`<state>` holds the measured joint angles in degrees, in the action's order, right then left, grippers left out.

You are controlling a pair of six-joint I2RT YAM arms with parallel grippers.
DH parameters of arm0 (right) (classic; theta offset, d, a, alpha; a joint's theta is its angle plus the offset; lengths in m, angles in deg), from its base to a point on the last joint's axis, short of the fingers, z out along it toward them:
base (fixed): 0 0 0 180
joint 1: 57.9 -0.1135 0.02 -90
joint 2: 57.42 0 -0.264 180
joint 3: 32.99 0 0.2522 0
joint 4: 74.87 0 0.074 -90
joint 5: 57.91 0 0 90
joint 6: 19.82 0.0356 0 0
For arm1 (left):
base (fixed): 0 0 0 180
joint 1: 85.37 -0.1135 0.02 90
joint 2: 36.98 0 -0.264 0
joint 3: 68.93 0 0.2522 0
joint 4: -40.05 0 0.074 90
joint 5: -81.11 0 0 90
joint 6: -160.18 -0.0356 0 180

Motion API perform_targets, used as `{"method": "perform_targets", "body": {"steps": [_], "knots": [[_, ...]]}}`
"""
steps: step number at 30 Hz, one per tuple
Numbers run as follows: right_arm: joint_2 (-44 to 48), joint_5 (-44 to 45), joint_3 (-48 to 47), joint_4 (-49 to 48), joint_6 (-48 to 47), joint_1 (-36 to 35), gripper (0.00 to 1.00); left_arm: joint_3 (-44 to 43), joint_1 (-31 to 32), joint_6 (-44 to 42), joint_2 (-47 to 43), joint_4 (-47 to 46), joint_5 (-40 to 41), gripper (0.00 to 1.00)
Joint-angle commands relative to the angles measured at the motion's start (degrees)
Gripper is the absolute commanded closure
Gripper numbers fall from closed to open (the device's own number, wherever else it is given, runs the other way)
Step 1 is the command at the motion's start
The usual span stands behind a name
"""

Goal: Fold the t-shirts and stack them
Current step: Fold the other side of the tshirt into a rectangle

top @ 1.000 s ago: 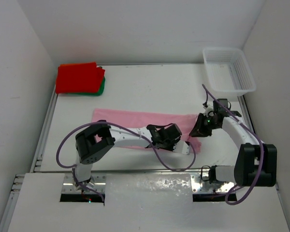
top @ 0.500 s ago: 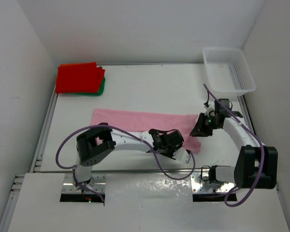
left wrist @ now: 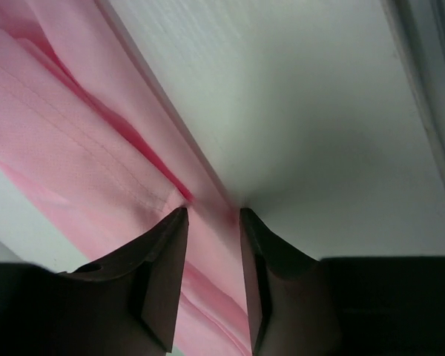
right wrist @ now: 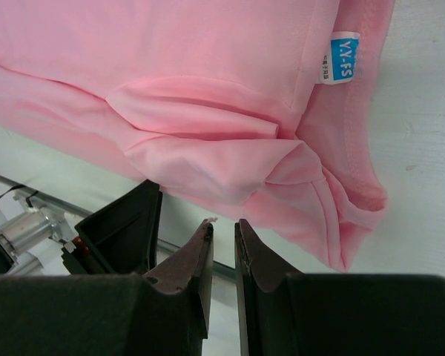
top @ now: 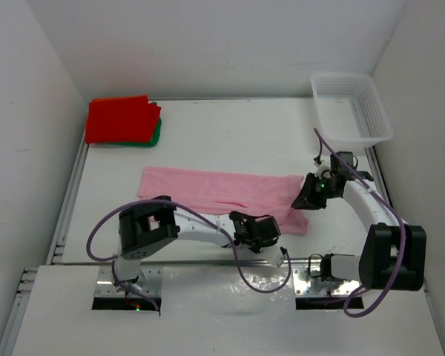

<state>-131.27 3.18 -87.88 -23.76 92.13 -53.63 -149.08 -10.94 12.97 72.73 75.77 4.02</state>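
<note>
Pink shirt (top: 222,191) is the one in work. It lies flat as a long band, folded lengthwise, not yet folded across or stacked. Well apart from both claws, in the far left corner, the red shirt (top: 119,119) sits folded on the green shirt (top: 156,133), of which only an edge shows. An orange shirt's edge shows behind the red one. By my judgement more than half is done: three are stacked and the pink one is part-folded. The cross folds and the carry to the pile are left.

The left claw (left wrist: 213,215) has its jaws apart and grips nothing. The band's near edge lies under and just ahead of its tips, with cloth showing in the gap and bare table (left wrist: 319,111) beside it. The right claw (right wrist: 222,226) has its jaws a narrow slit apart, empty. The pink shirt's collar end, with its blue label (right wrist: 343,58), lies just beyond the tips, bunched in a small fold.
</note>
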Motion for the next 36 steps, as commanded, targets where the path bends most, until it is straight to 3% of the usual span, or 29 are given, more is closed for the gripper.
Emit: {"method": "perform_targets", "body": {"steps": [1,4,9,13,15,20,24,27,36], "knots": [[1.77,-1.5,0.43,-1.31,-0.86,0.39,0.84,-0.67,0.01,-1.41,-1.17,-4.37,2.3,0.69],[1.77,-1.68,0.69,-1.31,-1.04,0.56,0.84,-1.46,0.01,-0.97,-1.08,-4.73,3.88,0.79],[1.69,-1.94,0.69,-1.31,-1.04,0.65,0.84,-7.5,0.01,1.66,-1.52,3.33,-0.06,0.78],[1.51,-2.38,0.26,-1.13,-1.12,0.74,0.84,-16.54,-0.25,7.27,-1.69,15.47,-17.41,0.71],[1.68,-2.47,-0.18,-1.04,-1.04,0.74,0.84,-19.29,-1.57,10.09,-1.43,17.25,-21.07,0.68],[4.32,1.64,-1.24,0.61,-2.44,0.74,0.82,-17.12,-7.72,21.86,-1.25,9.09,-18.72,0.65],[3.36,2.28,-2.56,1.68,-3.15,0.74,0.82,-13.76,-6.5,22.66,1.02,2.84,-10.21,0.57],[3.18,2.01,-2.38,1.59,-3.06,0.74,0.82,-15.44,-6.58,25.55,2.44,1.52,-8.17,0.57],[3.35,1.75,-0.71,1.07,-3.59,0.82,0.82,-13.86,-6.49,30.49,3.49,-3.76,-8.17,0.58]]}}
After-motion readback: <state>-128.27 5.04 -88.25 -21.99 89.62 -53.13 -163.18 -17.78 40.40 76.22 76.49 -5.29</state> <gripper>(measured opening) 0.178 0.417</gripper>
